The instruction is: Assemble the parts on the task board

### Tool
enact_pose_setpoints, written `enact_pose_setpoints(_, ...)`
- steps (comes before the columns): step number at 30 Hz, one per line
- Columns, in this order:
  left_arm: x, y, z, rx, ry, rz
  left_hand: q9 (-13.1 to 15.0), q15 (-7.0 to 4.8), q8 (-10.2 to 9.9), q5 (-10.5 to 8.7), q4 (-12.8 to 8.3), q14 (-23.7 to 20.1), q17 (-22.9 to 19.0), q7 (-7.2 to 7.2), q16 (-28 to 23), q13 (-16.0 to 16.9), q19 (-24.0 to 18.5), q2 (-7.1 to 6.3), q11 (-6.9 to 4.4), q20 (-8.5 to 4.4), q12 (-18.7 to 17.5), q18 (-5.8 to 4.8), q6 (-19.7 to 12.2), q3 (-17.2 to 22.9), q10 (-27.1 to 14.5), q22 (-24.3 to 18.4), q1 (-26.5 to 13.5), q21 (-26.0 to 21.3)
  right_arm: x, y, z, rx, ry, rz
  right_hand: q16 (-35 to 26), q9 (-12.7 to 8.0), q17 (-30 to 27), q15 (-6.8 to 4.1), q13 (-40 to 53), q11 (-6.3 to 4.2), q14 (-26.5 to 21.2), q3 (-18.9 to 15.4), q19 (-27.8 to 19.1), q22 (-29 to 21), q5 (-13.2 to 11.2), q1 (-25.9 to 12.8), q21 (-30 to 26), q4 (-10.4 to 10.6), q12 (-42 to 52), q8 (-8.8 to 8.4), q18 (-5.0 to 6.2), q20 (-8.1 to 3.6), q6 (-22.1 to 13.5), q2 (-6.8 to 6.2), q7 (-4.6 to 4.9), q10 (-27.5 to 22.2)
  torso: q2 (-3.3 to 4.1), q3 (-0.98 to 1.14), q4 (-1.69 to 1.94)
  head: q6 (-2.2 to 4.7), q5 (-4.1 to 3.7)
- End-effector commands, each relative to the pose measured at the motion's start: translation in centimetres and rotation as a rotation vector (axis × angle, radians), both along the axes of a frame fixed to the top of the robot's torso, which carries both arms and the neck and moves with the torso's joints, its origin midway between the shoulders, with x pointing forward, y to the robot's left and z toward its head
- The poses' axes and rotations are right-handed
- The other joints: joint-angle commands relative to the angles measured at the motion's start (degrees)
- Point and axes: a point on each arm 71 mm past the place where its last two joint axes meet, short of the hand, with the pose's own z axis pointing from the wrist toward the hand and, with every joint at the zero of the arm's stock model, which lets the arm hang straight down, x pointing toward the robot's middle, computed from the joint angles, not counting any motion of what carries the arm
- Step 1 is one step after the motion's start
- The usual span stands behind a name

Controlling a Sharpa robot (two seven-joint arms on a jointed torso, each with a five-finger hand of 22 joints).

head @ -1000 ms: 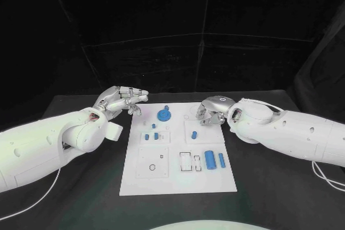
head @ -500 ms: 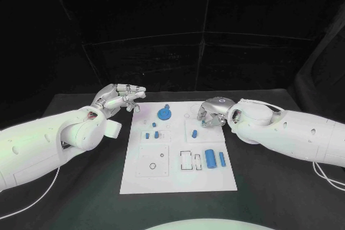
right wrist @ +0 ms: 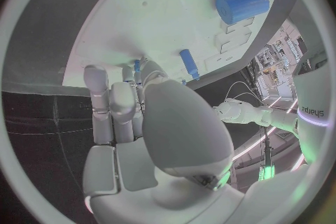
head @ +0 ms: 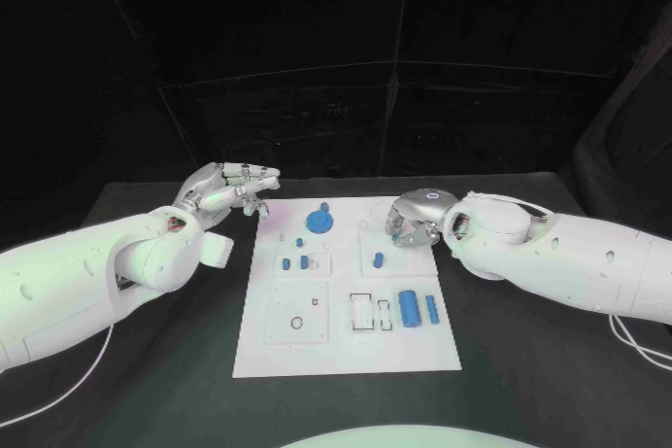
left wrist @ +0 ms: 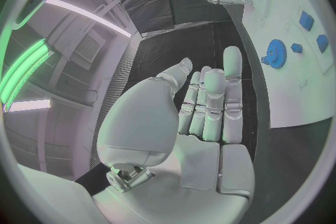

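Both hands hovering at the far end of the task board [head: 281, 356], the right one holding a small blue peg.

The large blue cylinder [head: 411, 309] is lying nearest on the board; farther off, the right hand [head: 408, 220], fingers curled in, is risking knocking another small blue peg [head: 378, 262] just beside it. The left hand [head: 228, 189], fingers loosely spread, is hanging off the board's edge, near the blue gear [head: 320, 221].
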Motion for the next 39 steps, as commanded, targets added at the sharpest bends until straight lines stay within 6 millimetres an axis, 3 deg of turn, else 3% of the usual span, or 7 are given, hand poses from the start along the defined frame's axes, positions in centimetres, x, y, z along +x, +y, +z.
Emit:
enact_pose_setpoints(1,0.0,-0.1,0.2,-0.014,-0.012,0.000,0.02,0.07,0.28,0.10,0.39,-0.41,-0.22,0.09,-0.38,-0.07,-0.31,0.33,0.10,0.04,0.16,1.18,0.18,-0.05,0.04,-0.13,-0.16,-0.49,0.0,0.1,0.0,-0.023,-0.001,-0.001,0.84,0.09,0.83,-0.12,-0.62,-0.13,0.60,2.40,1.04,1.44,-1.81,1.40,1.04,-0.83,-0.29,-0.12,-0.36,-0.19,0.96,0.39,-0.08,1.13,0.01,0.02,0.05,-0.07,-0.14)
enact_pose_setpoints(10,0.1,0.0,0.1,-0.012,-0.009,0.000,0.02,0.07,0.28,0.10,0.39,-0.41,-0.22,0.09,-0.38,-0.07,-0.31,0.33,0.10,0.04,0.16,1.18,0.18,-0.05,0.04,-0.13,-0.16,-0.49,0.0,0.4,-0.2,-0.072,0.008,0.003,4.66,0.29,4.97,-0.83,-1.46,-1.09,1.99,8.41,4.44,8.10,-3.98,1.12,5.55,-2.65,-0.40,0.45,-1.49,-0.64,4.18,-0.26,-0.85,4.95,0.02,-0.02,0.04,-0.18,-0.20)
enact_pose_setpoints(15,0.1,0.1,0.1,-0.011,-0.007,0.000,0.02,0.08,0.29,0.10,0.40,-0.50,-0.37,0.10,-0.49,-0.10,-0.32,0.38,0.12,0.05,0.16,1.18,0.13,-0.02,-0.03,-0.22,-0.10,-0.61,-0.1,0.7,-0.3,-0.086,0.005,0.008,5.20,0.19,5.39,-1.08,-1.62,-1.39,1.98,11.87,4.92,9.66,-4.90,-1.25,6.77,-3.83,-1.22,0.14,-1.71,-0.80,5.24,-1.32,-1.08,6.28,-0.02,-0.05,0.03,-0.32,-0.15)
enact_pose_setpoints(28,0.0,0.3,0.1,-0.009,-0.004,0.004,0.01,0.09,0.32,0.10,0.35,-0.53,-0.42,0.10,-0.54,-0.13,-0.32,0.43,0.11,0.06,0.18,1.19,0.09,0.03,-0.11,-0.31,0.06,-0.73,-0.5,0.8,0.5,-0.029,-0.074,0.001,5.02,0.11,5.03,-1.08,-1.63,-1.33,1.79,15.25,5.21,10.70,-4.95,-3.64,7.54,-5.26,-2.27,-0.50,-1.86,-0.74,5.46,-2.12,-1.06,6.64,-0.06,0.02,-0.04,-0.23,-0.17)
enact_pose_setpoints(39,0.1,0.4,0.1,-0.006,-0.002,0.009,0.01,0.09,0.32,0.10,0.33,-0.56,-0.49,0.12,-0.59,-0.15,-0.31,0.44,0.13,0.06,0.17,1.19,0.05,0.05,-0.17,-0.37,0.12,-0.80,-1.5,0.4,1.8,0.067,-0.142,-0.003,5.49,0.14,5.45,-1.14,-1.55,-1.38,1.85,18.45,5.67,11.84,-5.38,-5.35,8.35,-6.79,-2.83,-0.83,-2.03,-0.65,5.80,-2.63,-1.01,7.07,-0.11,-0.08,-0.03,0.16,-0.51)
